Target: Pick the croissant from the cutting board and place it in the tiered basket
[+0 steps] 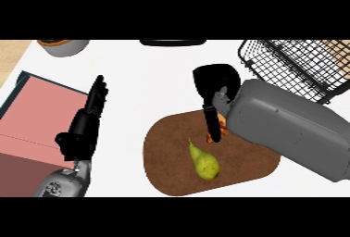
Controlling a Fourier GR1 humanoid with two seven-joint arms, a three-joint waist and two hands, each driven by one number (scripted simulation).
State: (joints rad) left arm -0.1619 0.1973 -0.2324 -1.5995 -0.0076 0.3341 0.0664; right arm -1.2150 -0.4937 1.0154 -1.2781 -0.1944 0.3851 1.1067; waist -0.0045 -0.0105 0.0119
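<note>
The croissant (223, 124) lies on the brown cutting board (171, 176), near the board's upper right, and only orange-brown slivers of it show. My right hand (215, 82) hangs over it from the big grey forearm at the right. A black finger (212, 121) curls down across the croissant and the hand is not yet shut on it. The black wire tiered basket (294, 65) stands at the upper right, just behind that forearm. Over at the left my left hand (87, 118) rests open, fingers pointing up, away from the board.
A green-yellow pear (204, 162) lies in the middle of the board, just below the croissant. A pink and dark red mat (34, 120) covers the left side. A grey bowl (63, 46) sits at the top left, a black object (173, 42) at the top edge.
</note>
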